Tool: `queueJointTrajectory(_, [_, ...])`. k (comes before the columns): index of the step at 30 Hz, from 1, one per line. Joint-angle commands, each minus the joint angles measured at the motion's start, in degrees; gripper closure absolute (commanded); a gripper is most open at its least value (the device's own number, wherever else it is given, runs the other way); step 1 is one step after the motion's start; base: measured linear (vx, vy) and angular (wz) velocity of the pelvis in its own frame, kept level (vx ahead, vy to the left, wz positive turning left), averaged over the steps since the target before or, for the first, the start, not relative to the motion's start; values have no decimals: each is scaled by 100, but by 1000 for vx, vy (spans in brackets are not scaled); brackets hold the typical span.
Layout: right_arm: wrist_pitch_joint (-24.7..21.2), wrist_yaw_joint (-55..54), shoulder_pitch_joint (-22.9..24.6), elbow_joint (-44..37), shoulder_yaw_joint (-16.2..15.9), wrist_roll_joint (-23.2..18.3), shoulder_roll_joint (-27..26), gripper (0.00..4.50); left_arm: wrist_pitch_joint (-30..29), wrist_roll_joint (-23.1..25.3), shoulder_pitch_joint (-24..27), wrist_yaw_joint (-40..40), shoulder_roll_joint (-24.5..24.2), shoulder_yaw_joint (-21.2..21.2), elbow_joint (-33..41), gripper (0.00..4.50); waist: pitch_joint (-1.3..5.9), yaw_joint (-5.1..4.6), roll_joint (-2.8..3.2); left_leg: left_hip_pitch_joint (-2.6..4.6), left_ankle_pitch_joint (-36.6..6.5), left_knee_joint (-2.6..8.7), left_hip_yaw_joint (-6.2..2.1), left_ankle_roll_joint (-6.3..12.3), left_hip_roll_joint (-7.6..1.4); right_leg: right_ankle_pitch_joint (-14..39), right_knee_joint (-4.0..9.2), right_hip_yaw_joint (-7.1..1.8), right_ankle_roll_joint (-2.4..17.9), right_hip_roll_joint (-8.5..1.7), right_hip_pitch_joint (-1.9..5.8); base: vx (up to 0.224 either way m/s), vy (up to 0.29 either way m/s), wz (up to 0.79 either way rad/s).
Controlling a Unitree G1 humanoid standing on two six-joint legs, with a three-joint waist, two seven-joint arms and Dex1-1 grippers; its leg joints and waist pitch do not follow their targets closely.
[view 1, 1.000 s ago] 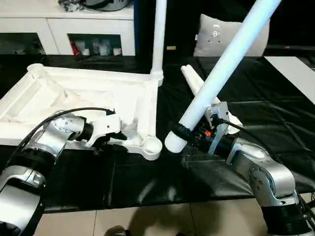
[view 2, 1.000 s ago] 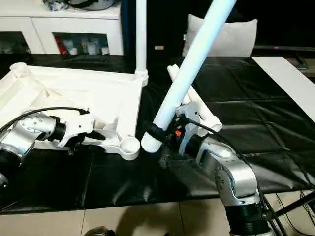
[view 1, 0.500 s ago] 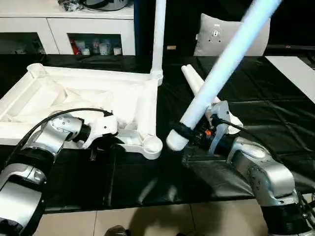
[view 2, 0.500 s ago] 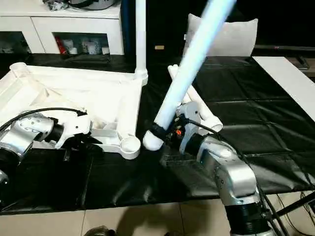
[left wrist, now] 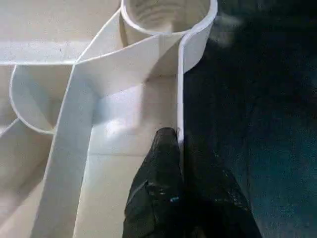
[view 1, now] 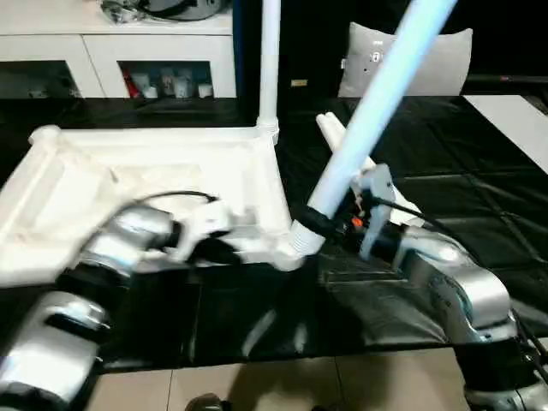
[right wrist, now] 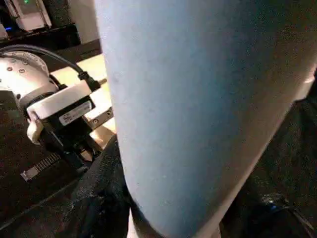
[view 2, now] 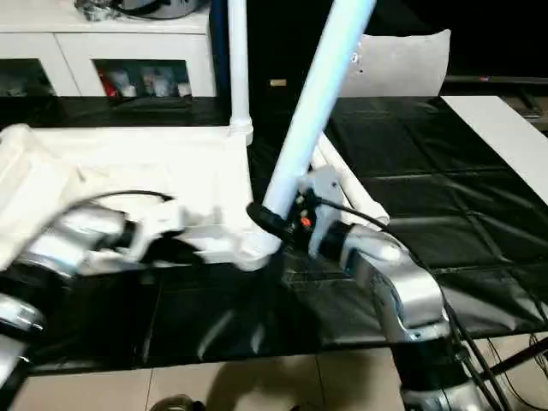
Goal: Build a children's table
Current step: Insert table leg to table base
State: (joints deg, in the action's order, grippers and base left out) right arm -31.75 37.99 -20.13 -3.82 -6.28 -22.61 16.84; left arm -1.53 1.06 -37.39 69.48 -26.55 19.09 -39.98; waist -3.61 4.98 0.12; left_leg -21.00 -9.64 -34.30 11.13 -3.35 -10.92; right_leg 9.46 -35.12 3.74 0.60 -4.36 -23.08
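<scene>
2 grippers are at work on the upturned table top [view 1: 128, 171], which lies on the black-covered desk [view 1: 445, 163] with its ribbed underside up. The left gripper [left wrist: 176, 136] has its fingers pinched shut on the top's thin rim wall, just short of the near corner socket [left wrist: 163, 15]. The right gripper [view 2: 267, 218] is clamped around a long leg [view 1: 368, 111], whose lower end meets that socket at 3 o'clock of the left gripper. Another leg [view 1: 269, 60] stands in the far corner socket.

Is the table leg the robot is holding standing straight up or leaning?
Leaning. The leg slants from the near corner socket up toward the right, held low in the right gripper.
</scene>
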Motion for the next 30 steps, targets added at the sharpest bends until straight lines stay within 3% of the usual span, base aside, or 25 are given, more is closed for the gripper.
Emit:
queueJointTrajectory(1, [-97, 61, -122, 52, -54, 61, 68, 261, -227, -27, 147, -289, 92, -51, 320, 450, 408, 0, 33, 129, -1899, 437, -164, -263, -239, 2000, 457, -273, 1066, -415, 238, 0, 0, 0])
queueJointTrajectory(3, [-145, 88, -169, 128, -104, 67, 81, 261, -260, -9, 286, -319, 117, -41, 582, 450, 398, -11, 39, 122, -1850, 427, -154, -203, -212, 2254, 505, -274, 956, -417, 227, 0, 0, 0])
queueJointTrajectory(5, [-191, 139, -213, 225, -163, 83, 115, 261, -271, -58, 418, -283, 132, -61, 812, 450, 401, -11, -13, 107, -1785, 430, -159, -163, -212, 2386, 524, -267, 869, -418, 232, 0, 0, 0])
queueJointTrajectory(6, [-148, 160, -242, 326, -211, 150, 139, 261, -189, -104, 503, -249, 135, -79, 942, 450, 398, -11, -6, 110, -1757, 427, -156, -148, -217, 2421, 532, -268, 845, -421, 221, 0, 0, 0])
queueJointTrajectory(12, [49, 199, -417, 779, -272, 337, 112, 261, -586, -207, 814, -218, 6, -130, 1517, 450, 404, -11, -10, 104, -1676, 427, -145, -133, -219, 2324, 498, -273, 848, -411, 201, 0, 0, 0])
queueJointTrajectory(17, [81, 323, -487, 900, -350, 340, 110, 261, -497, -96, 861, -287, 3, -125, 1615, 450, 409, -17, -35, 89, -1553, 425, -130, -76, -211, 2199, 492, -278, 830, -399, 204, 0, 0, 0])
queueJointTrajectory(20, [81, 351, -494, 897, -362, 350, 112, 261, -511, -80, 807, -334, 49, -142, 1574, 450, 409, -18, -18, 97, -1569, 425, -129, -76, -212, 2194, 499, -279, 829, -397, 200, 0, 0, 0])
queueJointTrajectory(23, [120, 374, -473, 893, -344, 358, 117, 261, -627, -256, 744, -211, 118, -219, 1561, 395, 406, -11, -18, 91, -1608, 426, -131, -91, -206, 2329, 512, -277, 783, -405, 206, 0, 0, 0])
queueJointTrajectory(26, [253, 388, -367, 914, -302, 367, 115, 261, -550, -297, 721, -245, 188, -257, 1517, 371, 408, 1, -6, 103, -1659, 421, -130, -106, -210, 2306, 521, -271, 834, -405, 192, 0, 0, 0])
queueJointTrajectory(30, [274, 378, -323, 913, -311, 384, 102, 261, -416, -264, 721, -269, 249, -253, 1397, 353, 404, -6, -24, 96, -1697, 433, -136, -93, -207, 2371, 531, -267, 750, -398, 200, 0, 0, 0])
